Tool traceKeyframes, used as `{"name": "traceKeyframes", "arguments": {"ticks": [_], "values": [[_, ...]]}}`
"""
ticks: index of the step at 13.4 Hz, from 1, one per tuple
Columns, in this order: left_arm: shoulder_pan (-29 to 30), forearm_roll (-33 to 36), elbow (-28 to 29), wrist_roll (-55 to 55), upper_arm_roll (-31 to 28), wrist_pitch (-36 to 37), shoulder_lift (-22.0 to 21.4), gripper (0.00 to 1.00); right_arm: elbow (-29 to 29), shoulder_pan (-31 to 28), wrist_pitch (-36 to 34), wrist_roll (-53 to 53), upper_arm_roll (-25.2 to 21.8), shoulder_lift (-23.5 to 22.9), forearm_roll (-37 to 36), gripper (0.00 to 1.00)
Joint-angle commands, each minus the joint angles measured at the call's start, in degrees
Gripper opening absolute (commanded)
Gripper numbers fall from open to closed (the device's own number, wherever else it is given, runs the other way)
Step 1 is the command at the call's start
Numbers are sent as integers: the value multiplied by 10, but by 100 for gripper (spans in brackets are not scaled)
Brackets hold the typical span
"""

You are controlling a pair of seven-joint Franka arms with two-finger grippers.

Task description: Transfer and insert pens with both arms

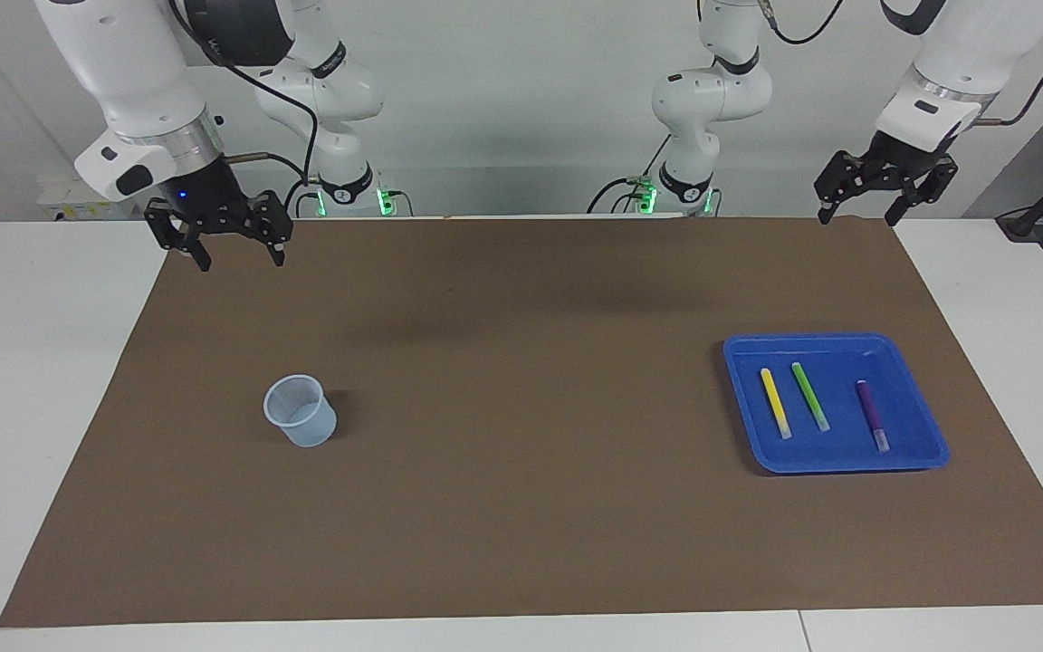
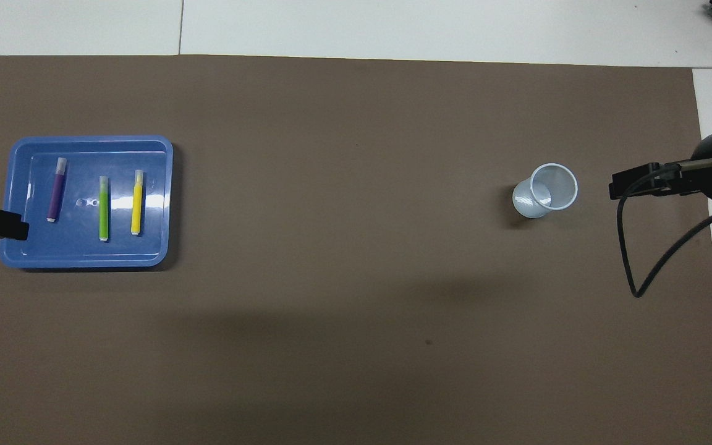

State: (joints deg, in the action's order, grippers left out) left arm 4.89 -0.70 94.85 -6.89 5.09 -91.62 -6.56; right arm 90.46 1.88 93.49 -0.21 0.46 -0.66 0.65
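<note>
A table is covered by a large brown mat, with white tabletop showing at both ends.

Toward the left arm's end of the table, a shallow blue tray rests on the mat. Three marker pens are laid flat inside it, side by side and roughly parallel, none touching another. The purple pen is placed closest to the left arm's end of the tray. The green pen lies in the middle, and the yellow pen lies just beside it, toward the centre of the table. Each pen's pale whitish end is pointed away from the robots.

Toward the right arm's end of the table, a small translucent plastic cup stands upright on the mat, well apart from the tray. Nothing can be seen inside it.

The left gripper is held in the air over the mat, at the tray's end of the table. Its fingers are spread apart and nothing is held between them.

The right gripper is held in the air over the mat, at the cup's end. Its fingers are likewise spread apart and nothing is gripped.
</note>
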Motion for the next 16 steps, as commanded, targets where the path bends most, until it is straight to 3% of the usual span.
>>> {"name": "traceKeyframes", "arguments": {"ticks": [1, 6, 11, 16], "values": [[1, 11, 10, 2, 0, -22, -5, 100, 10, -4, 11, 6, 3, 8, -2, 100], [0, 11, 33, -1, 0, -65, -9, 100, 9, -4, 12, 6, 3, 8, 0, 100], [-5, 11, 38, -2, -1, -62, -14, 100, 9, -9, 16, 3, 2, 7, 6, 100], [-9, 11, 95, 3, 1, -99, -41, 100, 12, -4, 17, 5, 3, 9, 7, 100]]}}
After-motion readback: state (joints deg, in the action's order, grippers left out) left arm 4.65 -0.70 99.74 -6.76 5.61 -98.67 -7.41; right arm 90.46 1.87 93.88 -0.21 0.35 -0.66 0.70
